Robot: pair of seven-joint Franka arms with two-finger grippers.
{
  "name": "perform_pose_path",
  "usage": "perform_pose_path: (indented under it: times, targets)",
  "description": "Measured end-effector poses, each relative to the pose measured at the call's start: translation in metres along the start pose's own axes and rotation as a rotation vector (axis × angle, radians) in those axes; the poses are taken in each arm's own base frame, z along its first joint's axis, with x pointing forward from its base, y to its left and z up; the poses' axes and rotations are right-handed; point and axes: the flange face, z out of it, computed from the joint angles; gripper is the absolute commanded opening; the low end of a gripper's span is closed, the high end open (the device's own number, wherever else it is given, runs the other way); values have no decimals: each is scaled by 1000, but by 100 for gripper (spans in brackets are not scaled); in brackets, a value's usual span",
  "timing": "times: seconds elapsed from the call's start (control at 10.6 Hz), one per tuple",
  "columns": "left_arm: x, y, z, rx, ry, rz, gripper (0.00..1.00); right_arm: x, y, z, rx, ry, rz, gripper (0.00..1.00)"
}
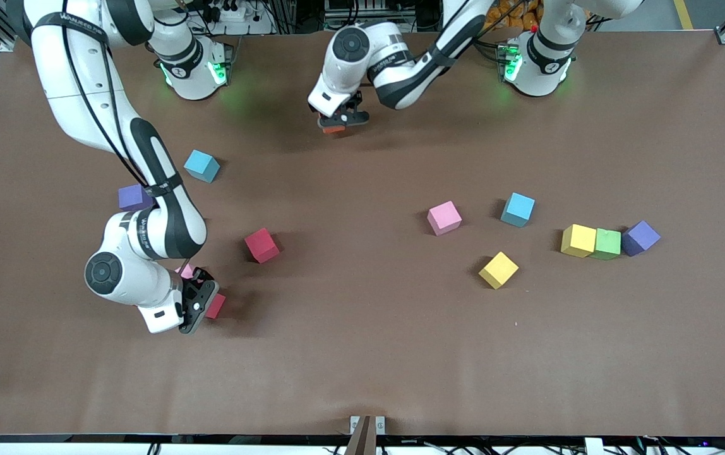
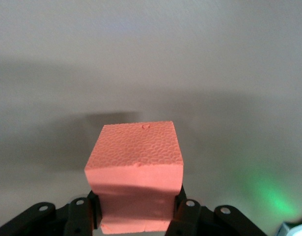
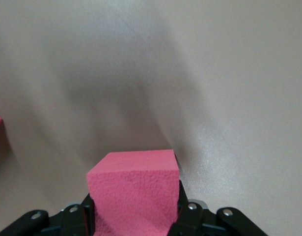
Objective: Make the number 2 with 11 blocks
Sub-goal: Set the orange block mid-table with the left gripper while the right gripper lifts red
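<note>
My left gripper (image 1: 336, 125) (image 2: 136, 219) hangs over the table between the two bases, shut on an orange block (image 1: 334, 129) (image 2: 135, 157). At the right arm's end, my right gripper (image 1: 203, 308) (image 3: 133, 222) is down at the table, shut on a red block (image 1: 216, 306) (image 3: 133, 184). A pink block (image 1: 185, 271) peeks out beside that wrist. A second red block (image 1: 261, 245) lies close by. The other blocks lie scattered, and no number 2 shows.
Light blue (image 1: 201, 165) and purple (image 1: 134, 197) cubes lie by the right arm. Toward the left arm's end lie pink (image 1: 444, 217), light blue (image 1: 518, 209) and yellow (image 1: 498, 270) cubes, then a touching row of yellow (image 1: 578, 240), green (image 1: 607, 244) and purple (image 1: 640, 237).
</note>
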Motion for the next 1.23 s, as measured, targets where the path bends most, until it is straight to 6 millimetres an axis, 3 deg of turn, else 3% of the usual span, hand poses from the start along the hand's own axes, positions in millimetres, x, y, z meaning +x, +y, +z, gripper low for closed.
perform_pose_path:
  times: [0.28, 0.57, 0.76, 1.04, 1.23]
  targets:
    - [-17, 19, 11, -13, -23, 76, 0, 24, -7, -22, 34, -8, 36, 36]
    - [-1, 27, 36, -3, -31, 114, 0, 43, -29, -32, 93, -35, 84, 37]
    - [3, 23, 52, 15, -44, 135, 0, 54, -47, -54, 127, -60, 103, 37]
    - [-6, 23, 60, 31, -55, 200, 0, 47, -68, -101, 151, -72, 95, 37]
    - [-15, 22, 63, 50, -64, 233, 0, 37, -92, -122, 162, -76, 87, 37]
